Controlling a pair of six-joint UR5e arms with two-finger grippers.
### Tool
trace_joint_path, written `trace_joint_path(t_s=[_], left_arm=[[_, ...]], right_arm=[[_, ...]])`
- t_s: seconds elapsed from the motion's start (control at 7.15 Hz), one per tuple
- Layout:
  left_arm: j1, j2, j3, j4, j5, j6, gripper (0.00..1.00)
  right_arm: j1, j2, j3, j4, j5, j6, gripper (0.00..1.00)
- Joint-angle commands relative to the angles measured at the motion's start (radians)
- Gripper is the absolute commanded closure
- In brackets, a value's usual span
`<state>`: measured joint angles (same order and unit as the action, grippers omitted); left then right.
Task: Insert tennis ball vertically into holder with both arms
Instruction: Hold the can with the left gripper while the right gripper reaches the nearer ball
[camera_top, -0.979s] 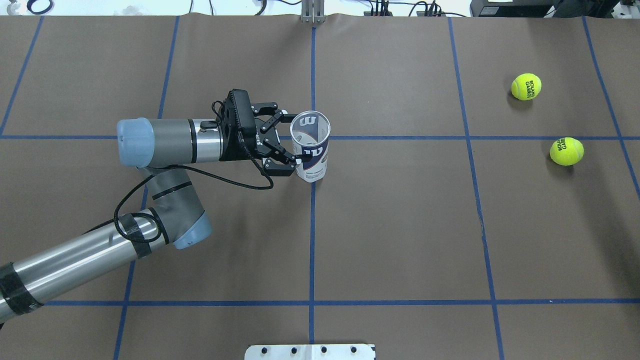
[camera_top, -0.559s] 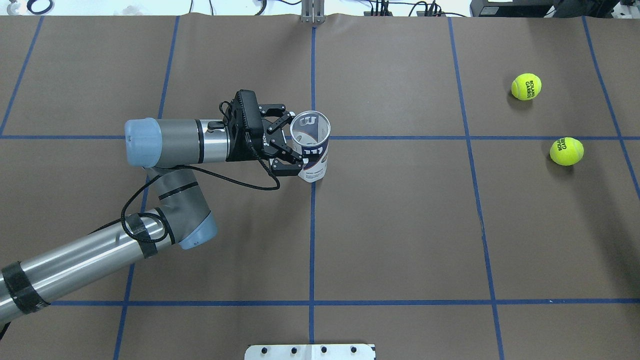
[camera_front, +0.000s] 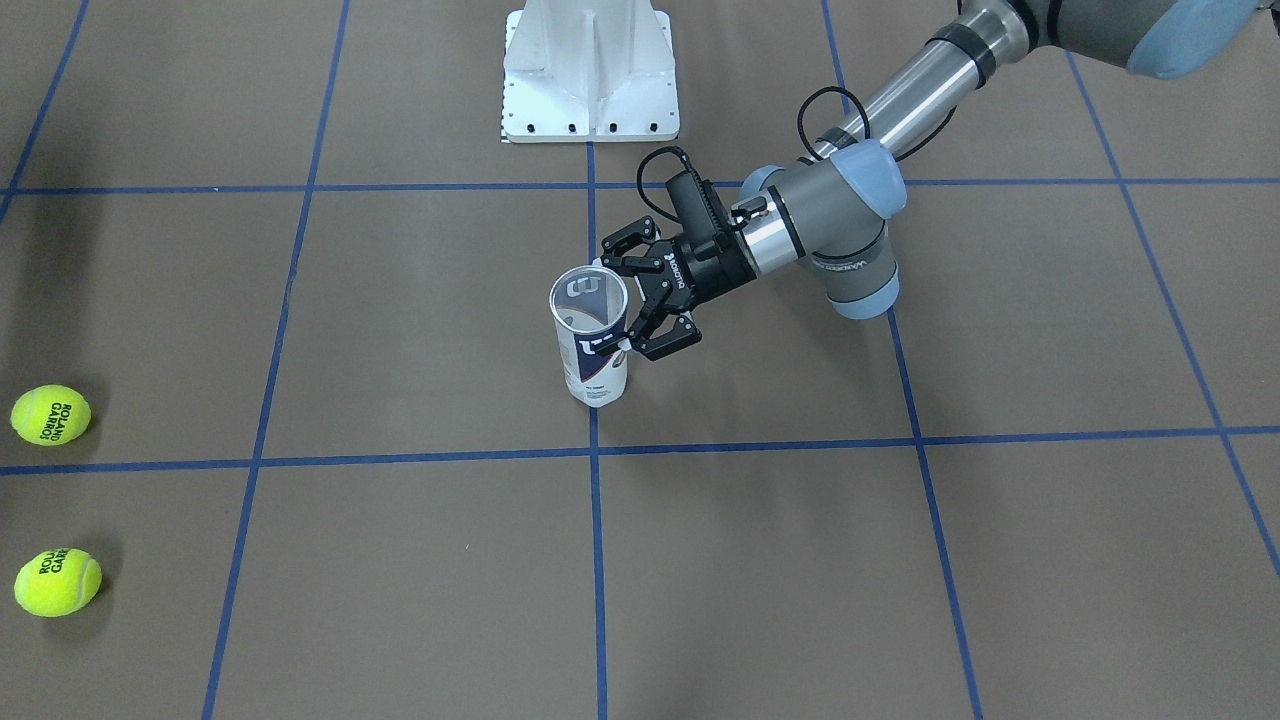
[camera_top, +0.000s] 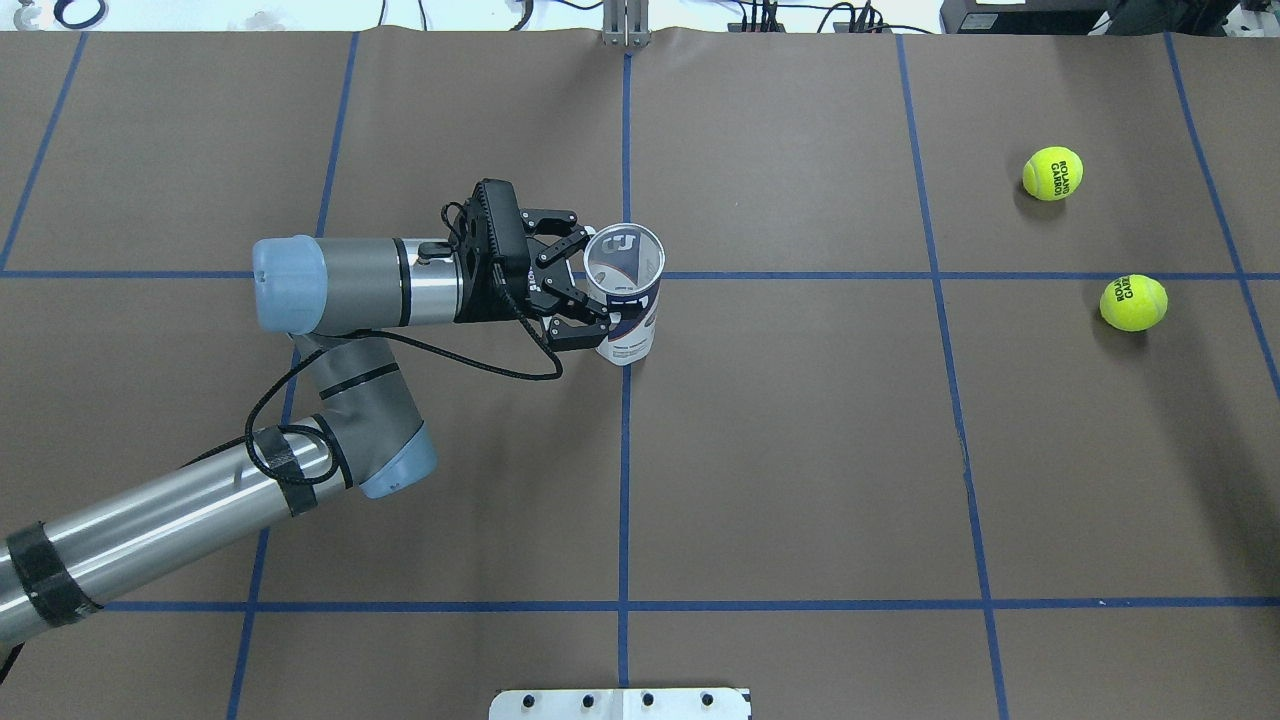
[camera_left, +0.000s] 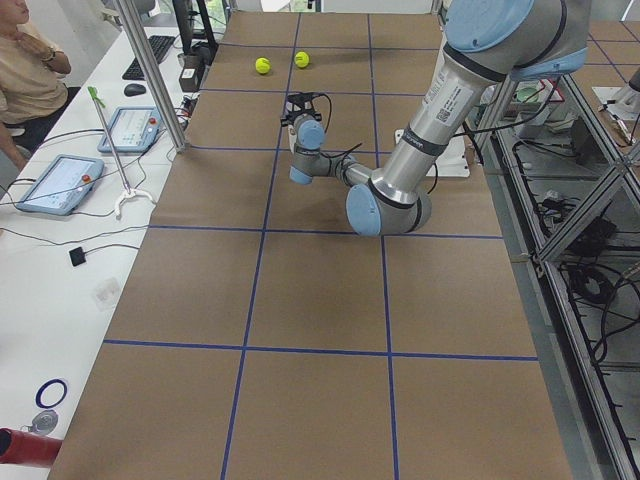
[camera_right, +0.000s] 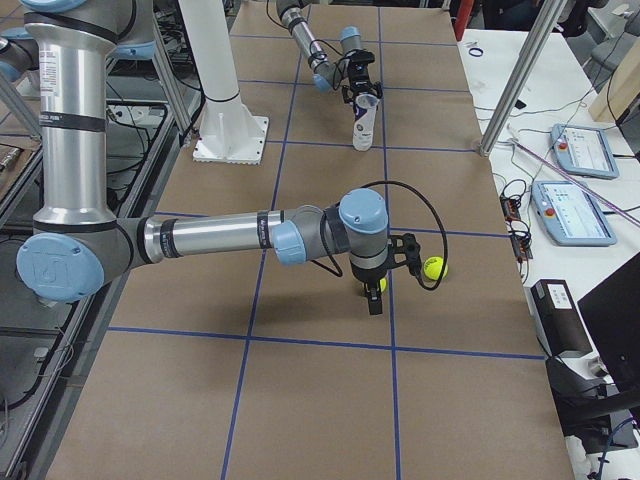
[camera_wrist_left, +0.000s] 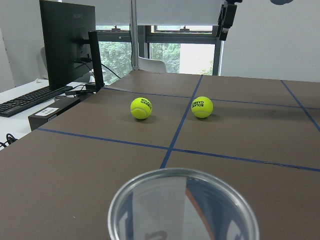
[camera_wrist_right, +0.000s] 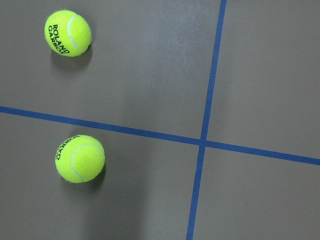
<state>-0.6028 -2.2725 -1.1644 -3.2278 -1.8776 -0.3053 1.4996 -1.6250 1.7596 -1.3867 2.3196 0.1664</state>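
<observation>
Left pincer grips the tube, balls lie well apart.
Front view: the tube (camera_front: 595, 350) stands upright mid-table (camera_front: 900, 560), the left pincer (camera_front: 613, 305) pressed on both its sides; one ball (camera_front: 50, 414) and a second ball (camera_front: 57, 582) lie far off. Overhead: the tube mouth faces up. Right side view: the right pincer (camera_right: 374, 303) hangs above the balls; if wide or narrow, I cannot tell.

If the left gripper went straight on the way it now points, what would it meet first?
The holder. The left gripper points sideways at it with a finger on each side, so the tube wall would likely reach its palm first.
</observation>
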Motion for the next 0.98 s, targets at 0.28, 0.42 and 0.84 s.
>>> trace_joint_path(t_s=[0.28, 0.42, 0.84], left_arm=[[-0.002, 0.001, 0.0, -0.001, 0.0, 0.0, 0.18], [-0.002, 0.001, 0.0, -0.003, 0.0, 0.0, 0.18], [-0.002, 0.001, 0.0, -0.003, 0.0, 0.0, 0.17]], right_arm=[[-0.233, 0.036, -0.056, 0.267, -0.049, 0.385, 0.01], [-0.296, 0.037, -0.122, 0.399, -0.105, 0.472, 0.01], [-0.381, 0.082, -0.288, 0.599, -0.195, 0.559, 0.01]])
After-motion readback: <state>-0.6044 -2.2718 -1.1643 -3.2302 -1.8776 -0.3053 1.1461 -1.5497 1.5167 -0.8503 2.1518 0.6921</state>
